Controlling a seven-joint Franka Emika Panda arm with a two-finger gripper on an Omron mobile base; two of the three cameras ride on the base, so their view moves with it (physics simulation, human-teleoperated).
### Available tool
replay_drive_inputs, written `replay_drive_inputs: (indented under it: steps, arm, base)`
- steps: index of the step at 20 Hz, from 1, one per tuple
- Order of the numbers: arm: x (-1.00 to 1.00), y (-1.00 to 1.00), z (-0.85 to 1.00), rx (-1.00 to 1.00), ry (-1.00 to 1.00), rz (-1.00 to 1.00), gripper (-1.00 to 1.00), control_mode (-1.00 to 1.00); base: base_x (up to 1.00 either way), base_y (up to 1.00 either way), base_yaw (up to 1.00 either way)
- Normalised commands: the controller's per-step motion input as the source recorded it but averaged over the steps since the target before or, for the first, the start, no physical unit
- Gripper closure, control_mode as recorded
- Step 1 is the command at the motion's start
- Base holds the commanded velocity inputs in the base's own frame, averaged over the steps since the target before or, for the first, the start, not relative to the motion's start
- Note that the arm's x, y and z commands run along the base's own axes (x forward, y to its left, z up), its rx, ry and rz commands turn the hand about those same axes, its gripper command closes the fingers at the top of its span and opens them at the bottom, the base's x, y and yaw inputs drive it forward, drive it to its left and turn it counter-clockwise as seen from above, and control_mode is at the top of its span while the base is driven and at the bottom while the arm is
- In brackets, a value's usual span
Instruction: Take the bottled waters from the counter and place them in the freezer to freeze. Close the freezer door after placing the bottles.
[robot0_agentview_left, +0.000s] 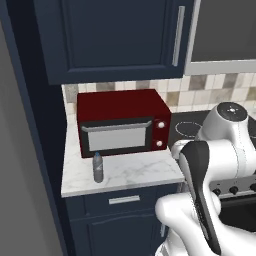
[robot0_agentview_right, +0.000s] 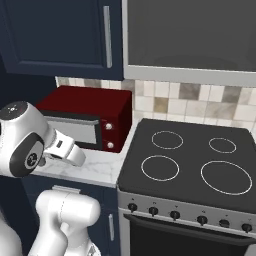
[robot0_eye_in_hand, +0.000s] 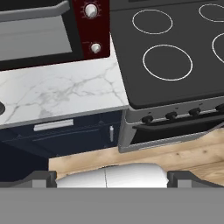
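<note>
One smoky grey bottled water stands upright on the white marble counter, just in front of the microwave's left end. My gripper is open wide with nothing between its dark fingertips. It hangs out over the counter front edge, to the right of the bottle and apart from it, looking down at the marble and the stove. A flat matte grey panel runs down the far left. The freezer's inside and the freezer door's handle are out of view.
A dark red microwave sits at the back of the counter. To the right lies the black stovetop, its knobs and oven door below. Navy upper cabinets hang overhead. Wood floor lies below.
</note>
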Motion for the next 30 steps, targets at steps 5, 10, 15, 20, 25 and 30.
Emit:
replay_drive_inputs:
  steps: [5, 10, 15, 20, 25, 30]
  arm:
    - [0.0, 0.0, 0.0, 0.0, 0.0, 0.0, -1.0, 1.0]
    - [0.0, 0.0, 0.0, 0.0, 0.0, 0.0, -1.0, 1.0]
    - [0.0, 0.0, 0.0, 0.0, 0.0, 0.0, -1.0, -1.0]
    - [0.14, 0.44, 0.0, -0.04, -0.3, 0.0, -1.0, -1.0]
    - [0.01, 0.63, 0.0, -0.02, -0.44, -0.03, -1.0, -1.0]
    - [0.1, 0.92, -0.05, -0.01, -0.32, -0.02, -1.0, -1.0]
  base:
    - [0.08, -0.29, 0.0]
    - [0.1, -0.24, 0.0]
    - [0.0, 0.0, 0.0]
    - [0.0, 0.0, 0.0]
    - [0.0, 0.0, 0.0]
    - [0.0, 0.0, 0.0]
